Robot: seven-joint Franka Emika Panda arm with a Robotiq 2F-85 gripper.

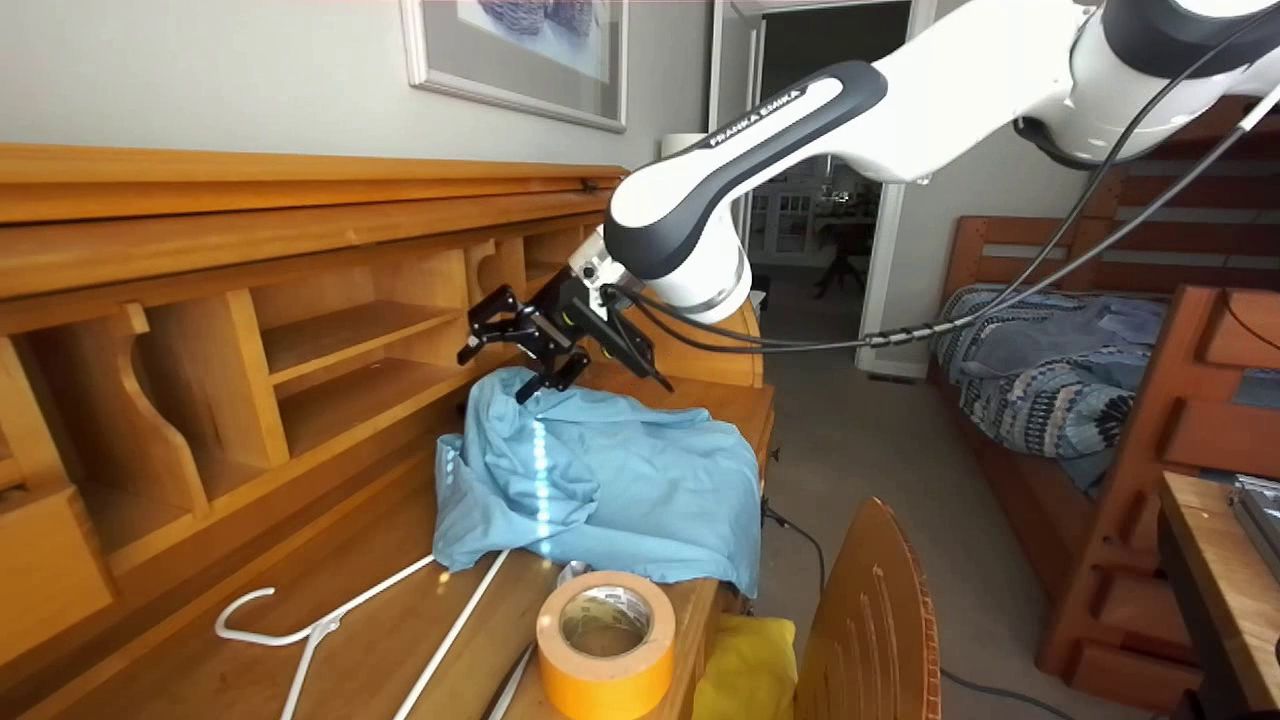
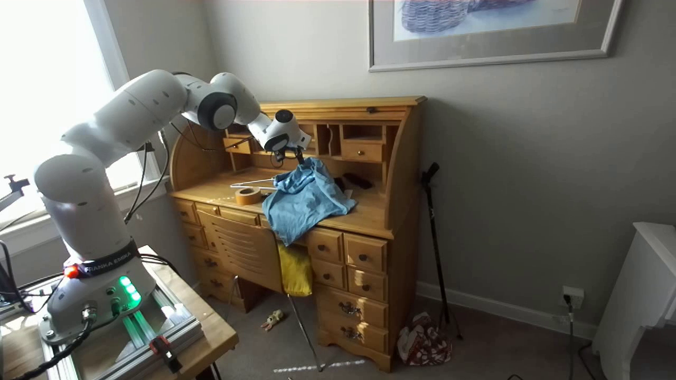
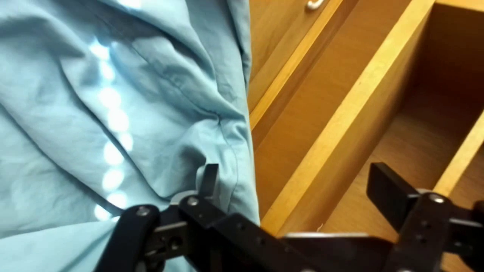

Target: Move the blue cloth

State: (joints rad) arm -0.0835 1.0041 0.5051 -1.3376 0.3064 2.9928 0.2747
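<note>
The blue cloth lies wrinkled on the wooden desk. In an exterior view its near part hangs over the desk's front edge and a peak rises under the gripper. In the wrist view the cloth fills the left side. My gripper is open at the cloth's raised end, close to the cubbyholes. In the wrist view its fingers are wide apart. The left finger is at the cloth's edge; I cannot tell whether it touches. The right finger is over the wooden compartments, with only the cloth's edge reaching a little between the fingers.
Wooden cubbyholes line the desk's back. A white hanger and a yellow tape roll are on the desk beside the cloth. A chair with a yellow cloth stands at the desk's front.
</note>
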